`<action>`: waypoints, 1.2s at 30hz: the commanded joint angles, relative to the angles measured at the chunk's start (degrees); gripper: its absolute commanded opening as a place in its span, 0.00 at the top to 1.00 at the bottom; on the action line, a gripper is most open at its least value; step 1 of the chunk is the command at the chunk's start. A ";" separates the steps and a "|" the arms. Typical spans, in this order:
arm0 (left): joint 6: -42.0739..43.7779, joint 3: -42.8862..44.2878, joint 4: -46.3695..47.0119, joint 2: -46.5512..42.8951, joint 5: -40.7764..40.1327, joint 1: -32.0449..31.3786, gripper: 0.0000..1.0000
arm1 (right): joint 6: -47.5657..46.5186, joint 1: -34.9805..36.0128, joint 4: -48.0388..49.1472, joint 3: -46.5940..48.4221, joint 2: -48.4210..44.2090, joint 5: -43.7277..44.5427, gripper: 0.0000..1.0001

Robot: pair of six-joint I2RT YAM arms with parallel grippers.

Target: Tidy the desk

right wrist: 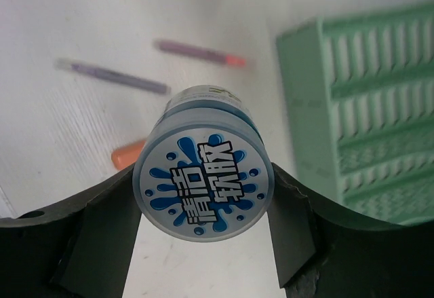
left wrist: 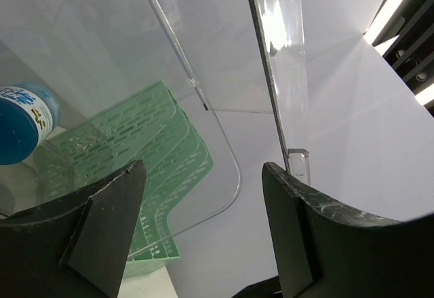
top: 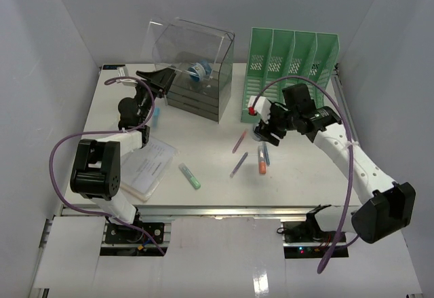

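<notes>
The table (top: 210,132) lies under both arms and carries all the loose things. The right tool (top: 263,129) hangs above its right middle part, just in front of the green file rack (top: 291,74). It is closed on a small round bottle (right wrist: 202,182) with a blue and white label, which is pressed between its two dark fingers (right wrist: 102,230). Under this tool, the white table surface shows with pens lying on it.

The left tool (top: 165,77) is raised at the back left of the table, at the left side of the clear drawer box (top: 196,67). Its jaws stand apart and nothing is between them. In the left wrist view, the clear wall of the box is directly in front of the tips.

There are two tools. On the table I count two purple pens (top: 239,140) (top: 238,165), one orange marker (top: 262,163), one thin blue pen (top: 266,154) just beside it, and one green marker (top: 190,176) lying more to the left. One stack of papers (top: 149,165) lies near the left arm. There is one file rack, with four compartments, and one drawer box. A second blue bottle (top: 200,72) lies in the upper space of the box, so there are two bottles.
</notes>
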 commanded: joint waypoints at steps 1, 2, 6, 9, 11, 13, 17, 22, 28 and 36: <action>1.47 3.17 -1.32 -2.50 1.15 0.37 0.20 | -10.18 10.71 -5.22 9.25 3.17 -4.21 0.92; 1.72 3.53 -1.85 -2.60 1.36 0.37 0.20 | -10.82 13.20 -5.14 10.75 4.39 -3.13 0.92; 2.34 4.66 -3.48 -2.83 1.61 0.37 0.20 | -12.56 19.93 -3.25 16.41 9.68 2.16 0.92; 3.21 5.92 -5.06 -3.06 1.72 0.37 0.20 | -13.95 26.03 1.37 19.37 13.68 9.62 0.92; 4.02 6.79 -6.43 -3.54 2.00 0.37 0.20 | -15.22 29.76 6.01 19.51 15.62 16.01 0.92; 4.71 7.87 -7.79 -4.00 2.45 0.37 0.20 | -15.83 32.55 12.63 18.76 17.46 23.32 0.92; 5.64 9.57 -9.94 -4.57 3.34 0.37 0.20 | -15.54 33.28 24.46 19.70 21.33 33.38 0.92; 6.99 10.47 -11.98 -6.06 3.53 0.60 0.20 | -17.71 33.28 36.75 19.35 24.59 39.08 0.92; 8.40 10.45 -13.65 -7.56 4.32 1.71 0.19 | -23.23 32.10 55.67 19.00 29.53 44.74 0.92; 8.55 10.94 -14.21 -7.40 5.90 2.30 0.19 | -33.34 30.52 79.65 17.99 36.94 50.52 0.92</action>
